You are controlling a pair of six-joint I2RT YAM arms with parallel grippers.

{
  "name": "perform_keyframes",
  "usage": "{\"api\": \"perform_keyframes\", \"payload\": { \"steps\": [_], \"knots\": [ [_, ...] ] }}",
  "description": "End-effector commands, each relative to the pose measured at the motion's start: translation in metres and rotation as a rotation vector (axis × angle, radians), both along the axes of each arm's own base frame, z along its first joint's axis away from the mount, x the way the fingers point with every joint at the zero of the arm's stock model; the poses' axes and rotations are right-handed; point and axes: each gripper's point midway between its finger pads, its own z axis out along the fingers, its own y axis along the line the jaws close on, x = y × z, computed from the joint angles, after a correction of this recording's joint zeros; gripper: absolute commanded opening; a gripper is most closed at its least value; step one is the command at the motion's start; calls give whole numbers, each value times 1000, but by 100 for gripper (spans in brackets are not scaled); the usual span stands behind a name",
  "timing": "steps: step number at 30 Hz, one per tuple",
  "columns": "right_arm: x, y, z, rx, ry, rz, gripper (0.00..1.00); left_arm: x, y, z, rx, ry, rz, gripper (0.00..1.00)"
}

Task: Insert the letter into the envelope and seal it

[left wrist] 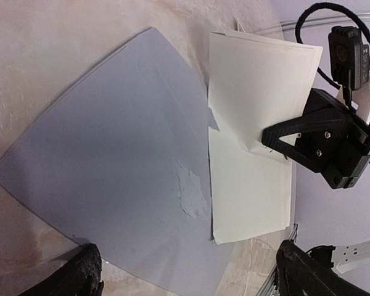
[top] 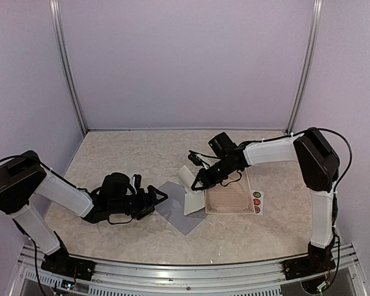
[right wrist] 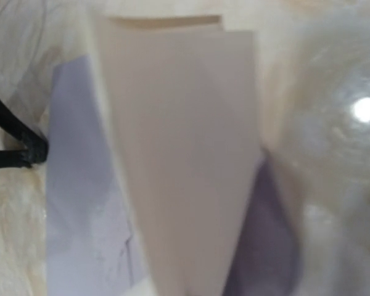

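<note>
1. Two pieces of paper matter here. The envelope (top: 174, 214) lies flat on the table (top: 111, 154) between the arms. The letter (top: 193, 198), a folded cream sheet, sits at the envelope's right edge with its far end raised off the table.
2. The right gripper (top: 200, 183) is pressed together on one edge of the letter, pinching both layers. The left wrist view shows the dark fingertips (left wrist: 268, 137) biting the paper about halfway along that side.
3. The left gripper (top: 161, 197) is spread wide and holds nothing. It hovers low just beside the envelope's left side.
4. I cannot tell whether the letter's near edge has slipped inside the envelope or only lies against it.
5. Both papers look light, thin and limp. The fold probably stiffens the letter a little, but the unheld end will likely droop and catch, so a pinch close to the leading edge would steer it better.
6. The envelope will probably skate on the smooth table when pushed. Pressing down on its body or a corner, away from the opening, should hold it.
7. A bordered sheet (top: 229, 197) and a sticker strip (top: 256, 201) lie to the right, apart from the envelope.
</note>
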Motion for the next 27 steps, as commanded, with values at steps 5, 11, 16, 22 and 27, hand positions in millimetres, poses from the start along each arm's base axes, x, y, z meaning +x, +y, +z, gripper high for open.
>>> {"api": "perform_keyframes", "payload": {
  "steps": [5, 11, 16, 22, 27],
  "knots": [
    [-19, 6, -21, -38, 36, 13, 0, -10, 7, -29, 74, 73, 2, 94],
    [2, -9, 38, 1, -100, -104, 0, -6, 23, -37, 155, 69, 47, 94],
    [-2, -6, 86, 84, -164, -49, 0, -1, 27, -30, 155, 50, 56, 94],
    [-9, 0, 72, 64, -134, 40, 0, 4, 30, -28, 161, 40, 60, 94],
    [-4, 3, 56, 33, -151, 81, 0, 8, 32, -28, 168, 37, 62, 94]
  ]
}}
